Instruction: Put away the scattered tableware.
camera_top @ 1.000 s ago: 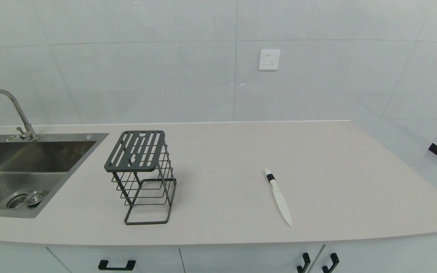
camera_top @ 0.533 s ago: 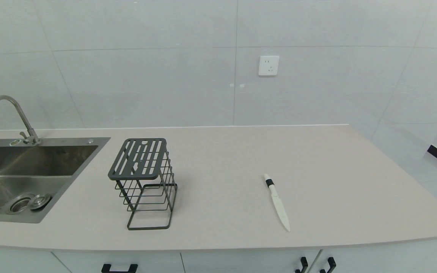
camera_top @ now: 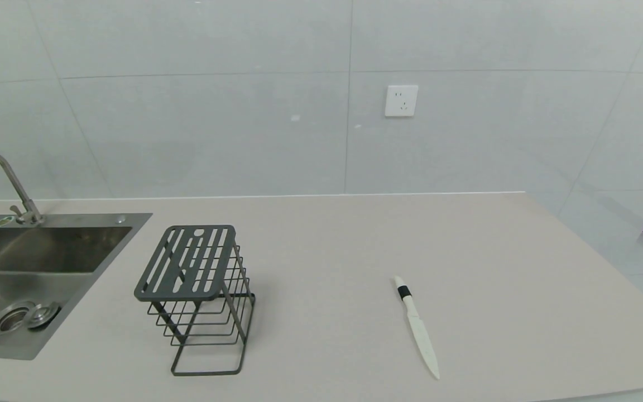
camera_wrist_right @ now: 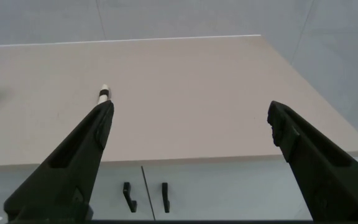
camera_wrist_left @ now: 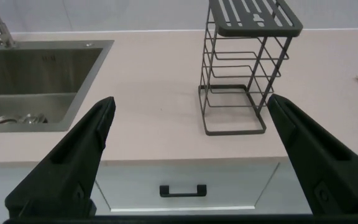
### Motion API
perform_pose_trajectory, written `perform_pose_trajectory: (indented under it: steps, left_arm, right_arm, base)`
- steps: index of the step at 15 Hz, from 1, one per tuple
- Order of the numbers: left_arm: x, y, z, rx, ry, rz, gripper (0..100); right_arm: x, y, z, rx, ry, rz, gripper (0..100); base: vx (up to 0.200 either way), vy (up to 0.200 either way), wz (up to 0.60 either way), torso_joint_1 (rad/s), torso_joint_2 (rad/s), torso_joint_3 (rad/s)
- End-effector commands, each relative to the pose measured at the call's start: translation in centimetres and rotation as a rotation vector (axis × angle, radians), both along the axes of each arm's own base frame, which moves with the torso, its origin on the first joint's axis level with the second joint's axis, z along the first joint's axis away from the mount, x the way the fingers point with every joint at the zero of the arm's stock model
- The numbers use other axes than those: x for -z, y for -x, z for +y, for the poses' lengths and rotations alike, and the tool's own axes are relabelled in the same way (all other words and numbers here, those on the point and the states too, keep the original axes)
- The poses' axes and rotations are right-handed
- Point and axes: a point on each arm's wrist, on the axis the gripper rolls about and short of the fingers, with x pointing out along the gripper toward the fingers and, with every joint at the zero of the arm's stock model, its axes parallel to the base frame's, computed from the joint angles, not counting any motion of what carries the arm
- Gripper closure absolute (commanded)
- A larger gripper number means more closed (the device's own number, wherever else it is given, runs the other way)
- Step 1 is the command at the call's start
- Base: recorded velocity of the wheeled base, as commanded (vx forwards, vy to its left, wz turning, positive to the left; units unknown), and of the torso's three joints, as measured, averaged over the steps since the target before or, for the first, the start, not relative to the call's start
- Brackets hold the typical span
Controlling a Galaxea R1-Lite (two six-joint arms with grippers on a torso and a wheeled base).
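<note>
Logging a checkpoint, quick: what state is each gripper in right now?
Left gripper: open, holding nothing.
Right gripper: open, holding nothing.

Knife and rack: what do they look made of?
Knife: white blade and handle, matte, no metallic shine, black band between; likely ceramic or plastic. Rack: thin wire frame, slotted flat top, uniform matte dark grey; probably coated metal.

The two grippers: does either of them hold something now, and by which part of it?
Nothing is held. The left gripper and the right gripper are both open and empty; the knife lies untouched on the countertop.
</note>
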Motion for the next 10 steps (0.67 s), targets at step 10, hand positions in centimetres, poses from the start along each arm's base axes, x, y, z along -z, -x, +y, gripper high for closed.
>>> perform_pose_trajectory:
  steps: [10]
  left_arm:
    - [-0.02, -0.01, 0.0, 0.001, -0.005, 0.0, 0]
  right_arm:
    - [0.0, 0.0, 0.0, 0.001, -0.002, 0.0, 0]
  base:
    - [0.0, 0.0, 0.0, 0.082, -0.02, 0.057]
